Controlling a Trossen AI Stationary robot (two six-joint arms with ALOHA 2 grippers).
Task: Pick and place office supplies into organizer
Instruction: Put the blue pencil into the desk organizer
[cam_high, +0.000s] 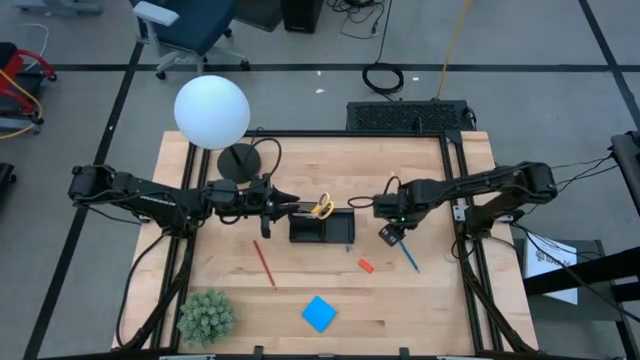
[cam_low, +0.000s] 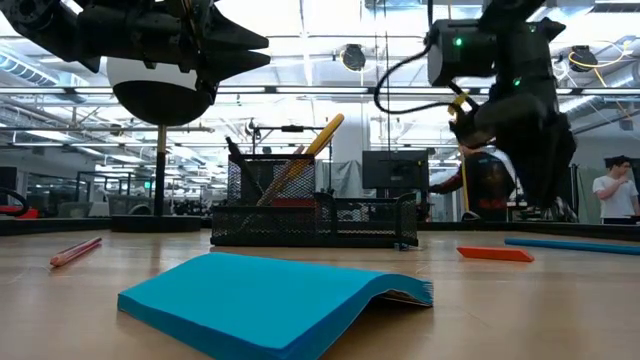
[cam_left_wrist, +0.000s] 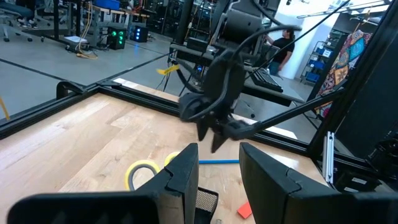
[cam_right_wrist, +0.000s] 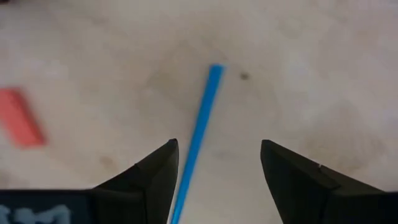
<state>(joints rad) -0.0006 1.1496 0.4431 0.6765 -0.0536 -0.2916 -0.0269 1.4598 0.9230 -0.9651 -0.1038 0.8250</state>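
Above the right half of the table, the right gripper hangs with its jaws parted and empty, pointing straight down at the blue pen, which lies flat on the wood between and just ahead of the fingertips; this stance suits a top-down pinch across the thin shaft. The orange-red eraser rests on the bare table near the pen, and the red pencil and blue note pad lie loose farther off, all outside the organizer. The yellow-handled scissors already stand in the organizer's tall compartment, handles up, leaning against its mesh wall. The left gripper waits just beside the organizer's left end, fingers partly apart and holding nothing, probably kept clear so the right arm can work. A green plant and white globe lamp stand aside.
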